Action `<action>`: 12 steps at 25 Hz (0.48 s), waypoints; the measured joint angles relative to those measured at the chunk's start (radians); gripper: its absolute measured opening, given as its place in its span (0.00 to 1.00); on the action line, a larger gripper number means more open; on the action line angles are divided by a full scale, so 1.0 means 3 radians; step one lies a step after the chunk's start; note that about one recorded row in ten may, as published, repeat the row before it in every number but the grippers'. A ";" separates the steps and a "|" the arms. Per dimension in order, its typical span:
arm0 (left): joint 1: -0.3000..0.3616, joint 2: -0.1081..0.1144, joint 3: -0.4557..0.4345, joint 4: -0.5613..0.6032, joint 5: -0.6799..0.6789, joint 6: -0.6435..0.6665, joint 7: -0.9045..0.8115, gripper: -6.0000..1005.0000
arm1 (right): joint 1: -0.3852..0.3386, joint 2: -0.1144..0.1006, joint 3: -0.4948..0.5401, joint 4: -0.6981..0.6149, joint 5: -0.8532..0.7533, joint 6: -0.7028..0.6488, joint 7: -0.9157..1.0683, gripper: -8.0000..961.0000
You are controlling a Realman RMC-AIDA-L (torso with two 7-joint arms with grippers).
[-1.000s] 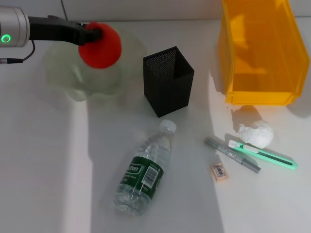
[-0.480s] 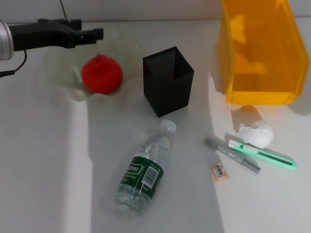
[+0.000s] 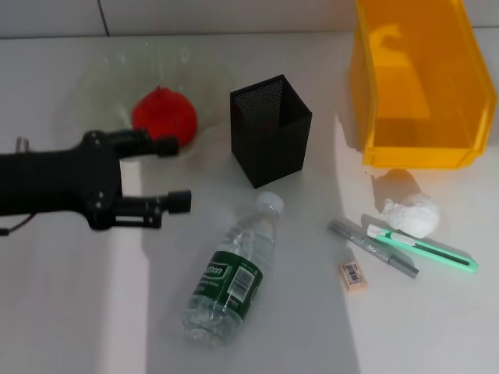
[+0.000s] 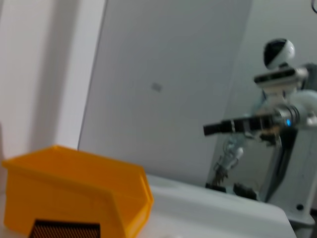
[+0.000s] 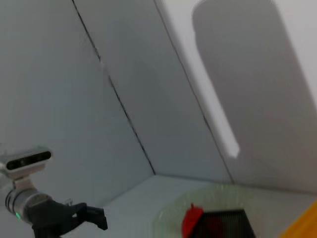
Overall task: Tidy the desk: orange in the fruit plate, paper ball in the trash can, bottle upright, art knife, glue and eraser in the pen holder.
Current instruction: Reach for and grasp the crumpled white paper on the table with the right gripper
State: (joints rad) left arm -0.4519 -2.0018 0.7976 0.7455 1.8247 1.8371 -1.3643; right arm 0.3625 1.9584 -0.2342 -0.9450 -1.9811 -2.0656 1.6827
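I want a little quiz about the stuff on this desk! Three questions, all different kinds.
1. True or false: the orange is in the plate.
2. The bottle is: A) upright B) lying down C) inside the bin.
3. Fill in: the paper ball lies next to the ____.

Key: 1 true. 2 B. 3 knife. The open left gripper is between plate and bottle.
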 joint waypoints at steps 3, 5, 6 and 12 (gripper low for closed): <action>0.0010 -0.0038 0.0030 -0.0014 0.0381 0.0005 0.0065 0.84 | 0.0171 -0.0021 -0.0414 -0.0582 -0.0317 0.0040 0.0572 0.82; -0.0004 -0.0072 0.0028 -0.0015 0.0562 -0.0004 0.0079 0.84 | 0.0298 -0.0030 -0.0754 -0.0954 -0.0671 0.0104 0.0926 0.82; -0.0012 -0.0087 0.0028 -0.0016 0.0618 -0.0014 0.0080 0.84 | 0.0370 -0.0036 -0.0929 -0.1117 -0.0874 0.0127 0.1100 0.82; -0.0024 -0.0130 0.0034 -0.0022 0.0747 -0.0055 0.0101 0.84 | 0.0792 0.0031 -0.1891 -0.1588 -0.1998 0.0146 0.1806 0.82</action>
State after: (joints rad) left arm -0.4590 -2.0408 0.8078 0.7387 2.0489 1.8206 -1.3339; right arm 0.6002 1.9678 -0.8016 -1.4216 -2.5805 -2.0218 2.2245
